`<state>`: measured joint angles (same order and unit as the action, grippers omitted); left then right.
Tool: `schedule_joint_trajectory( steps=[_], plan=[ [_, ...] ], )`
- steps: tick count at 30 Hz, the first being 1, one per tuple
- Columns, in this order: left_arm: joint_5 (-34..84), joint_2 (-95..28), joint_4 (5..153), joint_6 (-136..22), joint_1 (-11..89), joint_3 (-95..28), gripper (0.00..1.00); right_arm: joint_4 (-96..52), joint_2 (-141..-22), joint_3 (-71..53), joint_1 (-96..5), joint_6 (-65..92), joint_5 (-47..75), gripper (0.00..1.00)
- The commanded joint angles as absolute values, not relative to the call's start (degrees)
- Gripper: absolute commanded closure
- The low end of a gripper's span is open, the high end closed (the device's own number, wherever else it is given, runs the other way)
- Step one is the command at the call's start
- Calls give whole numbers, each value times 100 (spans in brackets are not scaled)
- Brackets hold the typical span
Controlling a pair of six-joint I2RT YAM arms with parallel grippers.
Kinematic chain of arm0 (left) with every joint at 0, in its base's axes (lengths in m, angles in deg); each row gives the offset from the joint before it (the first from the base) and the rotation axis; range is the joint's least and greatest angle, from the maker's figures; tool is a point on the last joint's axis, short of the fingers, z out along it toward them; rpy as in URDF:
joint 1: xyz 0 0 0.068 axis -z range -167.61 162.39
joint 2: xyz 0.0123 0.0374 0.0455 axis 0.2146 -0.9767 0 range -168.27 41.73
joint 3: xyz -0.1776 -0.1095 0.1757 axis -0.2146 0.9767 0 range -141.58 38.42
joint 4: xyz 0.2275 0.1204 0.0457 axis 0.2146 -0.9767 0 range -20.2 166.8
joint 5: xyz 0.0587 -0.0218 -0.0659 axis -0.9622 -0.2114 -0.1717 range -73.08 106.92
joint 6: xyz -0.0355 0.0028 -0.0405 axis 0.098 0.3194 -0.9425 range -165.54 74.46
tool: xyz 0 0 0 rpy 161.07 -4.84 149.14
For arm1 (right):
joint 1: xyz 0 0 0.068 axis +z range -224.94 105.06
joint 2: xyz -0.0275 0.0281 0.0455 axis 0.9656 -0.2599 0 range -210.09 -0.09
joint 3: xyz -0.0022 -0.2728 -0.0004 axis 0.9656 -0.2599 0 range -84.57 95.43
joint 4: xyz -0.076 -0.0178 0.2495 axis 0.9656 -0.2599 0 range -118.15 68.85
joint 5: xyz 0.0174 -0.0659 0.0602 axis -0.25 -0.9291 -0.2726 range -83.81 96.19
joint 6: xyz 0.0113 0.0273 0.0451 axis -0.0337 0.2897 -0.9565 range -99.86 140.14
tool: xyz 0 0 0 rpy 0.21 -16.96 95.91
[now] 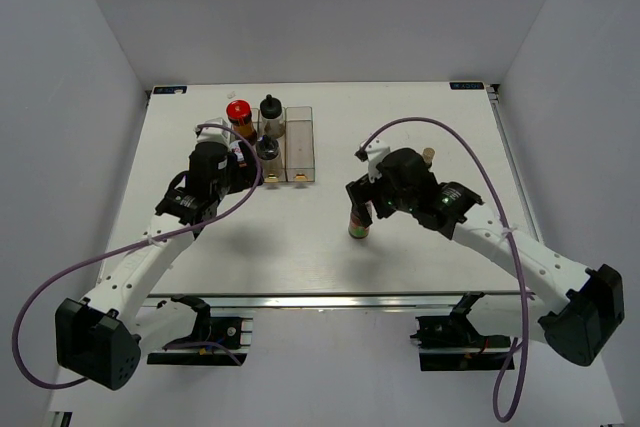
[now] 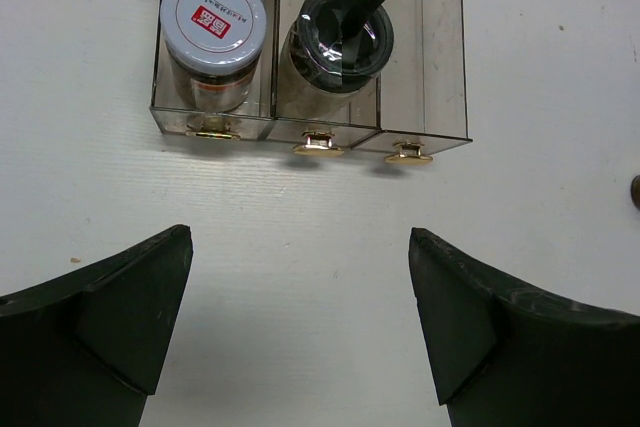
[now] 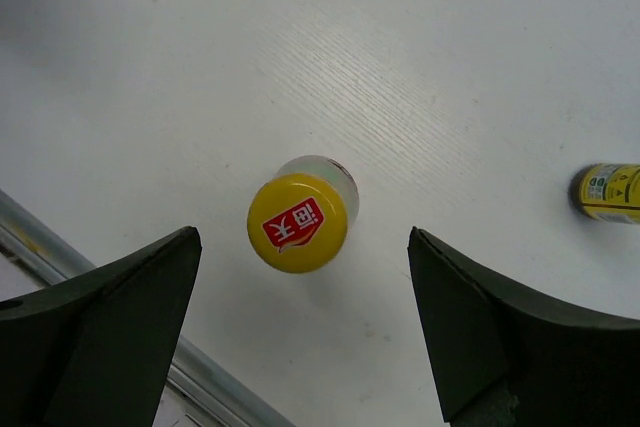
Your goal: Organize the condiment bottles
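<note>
Right gripper (image 3: 302, 242): fully spread, empty, above bottle (image 1: 359, 223).
Left gripper (image 2: 300, 242): fully spread, empty, near side of rack (image 2: 442, 67).
Bottle: upright on table (image 3: 450, 57), right of rack.
Handling: probably light, rigid, slick; pinch body under cap (image 3: 298, 223).

Yellow-labelled bottle (image 3: 606, 192) cut by right edge; label text unreadable

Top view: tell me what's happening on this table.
Bottle sorting, partway done. The left gripper hangs open and empty in front of the clear rack, where a white-lidded jar and a black-capped jar stand in two slots; the third slot looks empty. The right gripper is open over the upright yellow-capped bottle on the table, not gripping it.
</note>
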<state>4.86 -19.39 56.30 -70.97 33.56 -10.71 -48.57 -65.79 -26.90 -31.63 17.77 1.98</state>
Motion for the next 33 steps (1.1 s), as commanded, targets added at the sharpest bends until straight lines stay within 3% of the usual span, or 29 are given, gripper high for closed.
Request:
schedule_joint_trajectory(
  steps=[1, 11, 16, 18, 25, 33],
  plan=[
    [602, -1926, 5764, -7032, 3366, -1010, 2, -4568, -6750, -2744, -3046, 1803, -284, 11],
    [496, -1944, 5781, -7015, 3366, -940, 2, -3375, -7032, -3410, -2994, 1373, -497, 14],
    [531, -2067, 5799, -6997, 3366, -948, 2, -2793, -6918, -3789, -2959, 1355, -339, 34],
    [540, -2093, 5807, -6988, 3366, -957, 2, -2609, -6883, -3930, -2950, 1337, -330, 38],
    [584, -2120, 5825, -6980, 3366, -957, 2, -2459, -6698, -4080, -2932, 1276, -567, 68],
    [575, -2128, 5825, -6980, 3366, -957, 2, -2397, -6557, -3703, -2915, 1346, -716, 83]
  ],
)
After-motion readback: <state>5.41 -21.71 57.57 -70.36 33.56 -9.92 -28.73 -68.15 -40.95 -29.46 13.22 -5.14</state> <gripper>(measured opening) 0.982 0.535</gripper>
